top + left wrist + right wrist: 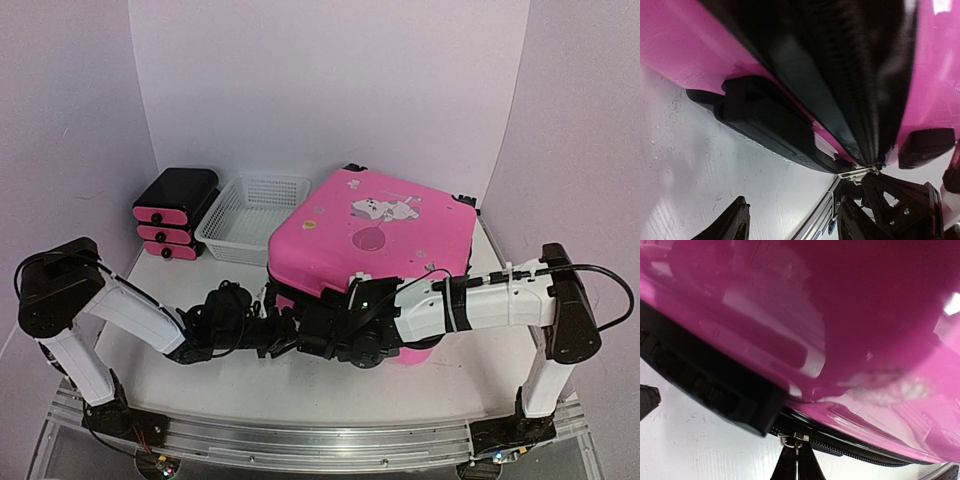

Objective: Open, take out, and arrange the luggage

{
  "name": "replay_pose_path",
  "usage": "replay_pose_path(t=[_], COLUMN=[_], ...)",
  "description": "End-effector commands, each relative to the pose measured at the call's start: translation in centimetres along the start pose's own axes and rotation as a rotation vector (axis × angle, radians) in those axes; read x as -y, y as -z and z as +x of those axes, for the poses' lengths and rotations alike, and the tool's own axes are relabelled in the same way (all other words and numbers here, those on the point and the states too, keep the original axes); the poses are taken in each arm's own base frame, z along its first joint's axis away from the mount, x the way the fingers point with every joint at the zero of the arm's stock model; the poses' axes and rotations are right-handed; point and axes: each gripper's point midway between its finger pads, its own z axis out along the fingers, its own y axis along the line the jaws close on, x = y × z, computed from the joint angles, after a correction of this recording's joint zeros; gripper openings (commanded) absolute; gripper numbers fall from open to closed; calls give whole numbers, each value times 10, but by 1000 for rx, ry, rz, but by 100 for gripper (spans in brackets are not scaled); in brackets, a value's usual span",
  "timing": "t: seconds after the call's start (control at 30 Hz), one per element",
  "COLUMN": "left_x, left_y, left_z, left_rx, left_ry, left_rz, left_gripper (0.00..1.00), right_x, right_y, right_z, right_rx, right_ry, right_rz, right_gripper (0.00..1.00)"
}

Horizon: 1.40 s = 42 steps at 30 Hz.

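Observation:
The pink luggage (380,230) lies flat on the table, lid on top, with stickers on the lid. Its black zipper band (880,452) runs along the near side. My right gripper (797,460) is shut on the silver zipper pull (792,440) on the near side, by a black foot (715,390). In the top view the right gripper (325,328) sits at that side. My left gripper (792,225) is open and empty just left of it, a short way from the shell, and shows in the top view (283,335). The zipper pull (857,172) also shows in the left wrist view.
A white mesh basket (250,215) stands behind and to the left of the luggage. A small black drawer unit with pink fronts (175,215) stands at the far left. The backdrop walls close in behind and at both sides.

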Motion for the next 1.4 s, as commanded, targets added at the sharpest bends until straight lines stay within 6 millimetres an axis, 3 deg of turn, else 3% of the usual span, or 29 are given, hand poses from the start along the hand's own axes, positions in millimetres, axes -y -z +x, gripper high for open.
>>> replay_pose_path(t=[0.0, 0.13, 0.27, 0.47, 0.7, 0.83, 0.9, 1.0, 1.1, 1.27, 1.37], left_x=[31, 22, 13, -3, -11, -1, 6, 15, 30, 43, 28], left_y=[-16, -24, -25, -28, -23, -16, -9, 3, 12, 4, -5], left_z=[-17, -29, -38, -52, -68, -68, -61, -47, -29, 1, 3], left_rx=[83, 146, 198, 223, 281, 283, 274, 239, 176, 86, 85], left_ry=[23, 21, 8, 13, -4, -85, -122, -138, -99, 29, 133], left_rz=[101, 65, 35, -5, -34, -27, -16, 14, 73, 111, 75], left_gripper=[61, 59, 59, 59, 58, 56, 56, 62, 71, 71, 66], right_x=[6, 10, 30, 78, 158, 174, 156, 100, 61, 5, -17], right_y=[8, 6, 5, 4, 15, 19, 25, 40, 49, 51, 55], right_z=[3, 9, 22, 43, 61, 56, 45, 24, 6, 9, 12], right_rx=[-48, -67, -93, -136, -194, -142, -98, -34, -8, -52, -58], right_ry=[54, 81, 83, 135, 264, 317, 355, 431, 485, 583, 603], right_rz=[-20, -16, -3, 54, 194, 124, 21, -189, -235, -305, -346], right_gripper=[0, 0, 0, 0, 0, 0, 0, 0, 0, 0, 0])
